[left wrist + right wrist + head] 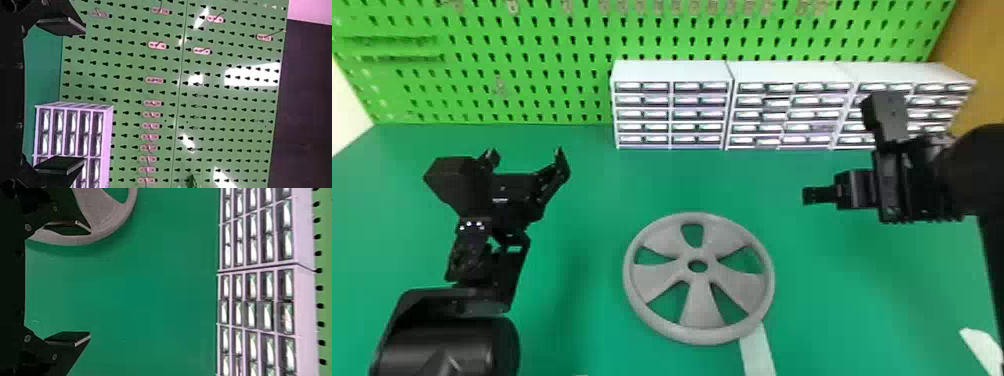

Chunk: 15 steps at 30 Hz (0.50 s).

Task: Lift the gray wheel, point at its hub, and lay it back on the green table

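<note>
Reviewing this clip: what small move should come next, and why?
Probably ease the black two-fingered right hand left and down toward the round gray five-spoked wheel. The wheel lies flat and ungripped on the green table, to that hand's left, and the hand's fingers stand open with nothing clasped.

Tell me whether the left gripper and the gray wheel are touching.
Apart. In the head view, a wide stretch of green table shows between the left gripper and the gray wheel.

The left arm over there is black, glossy and rounded low down, with three bright dots farther along; small round screws stud the black right gripper.
</note>
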Motion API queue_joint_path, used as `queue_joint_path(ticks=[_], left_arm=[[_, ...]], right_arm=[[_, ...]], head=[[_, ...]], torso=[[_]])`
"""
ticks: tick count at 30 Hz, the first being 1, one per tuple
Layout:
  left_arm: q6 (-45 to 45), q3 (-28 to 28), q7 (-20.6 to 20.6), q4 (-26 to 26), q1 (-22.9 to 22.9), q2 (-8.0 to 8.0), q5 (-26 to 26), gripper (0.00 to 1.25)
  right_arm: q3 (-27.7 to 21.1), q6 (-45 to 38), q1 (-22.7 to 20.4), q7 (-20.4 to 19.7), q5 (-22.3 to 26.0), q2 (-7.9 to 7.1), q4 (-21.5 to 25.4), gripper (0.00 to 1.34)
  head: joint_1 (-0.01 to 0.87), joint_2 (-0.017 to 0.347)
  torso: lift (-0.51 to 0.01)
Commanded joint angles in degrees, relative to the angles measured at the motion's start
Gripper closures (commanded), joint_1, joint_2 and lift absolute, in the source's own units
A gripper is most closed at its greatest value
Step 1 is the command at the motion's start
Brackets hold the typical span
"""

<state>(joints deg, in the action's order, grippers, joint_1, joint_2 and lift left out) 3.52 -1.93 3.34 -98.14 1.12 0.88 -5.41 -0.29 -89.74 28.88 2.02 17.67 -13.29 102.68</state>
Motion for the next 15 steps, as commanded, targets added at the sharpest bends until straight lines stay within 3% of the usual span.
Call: queue_joint_path(ticks=[1, 15], left_arm=[[0.00, 0.00, 0.00, 0.06, -0.15, 0.00, 0.05, 0.12], [0.00, -0.09, 0.00, 0.32, -0.50, 0.00, -0.12, 0.12]], right_arm=[[0.99, -0.34, 1.35, 0.00, -0.18, 0.46, -4.42, 0.33], [7.32, -0.34, 6.28, 0.00, 0.44, 1.52, -17.86, 0.34]], head=[[0.692, 0.048], [0.692, 0.048]], torso=[[-0.093], [-0.093]])
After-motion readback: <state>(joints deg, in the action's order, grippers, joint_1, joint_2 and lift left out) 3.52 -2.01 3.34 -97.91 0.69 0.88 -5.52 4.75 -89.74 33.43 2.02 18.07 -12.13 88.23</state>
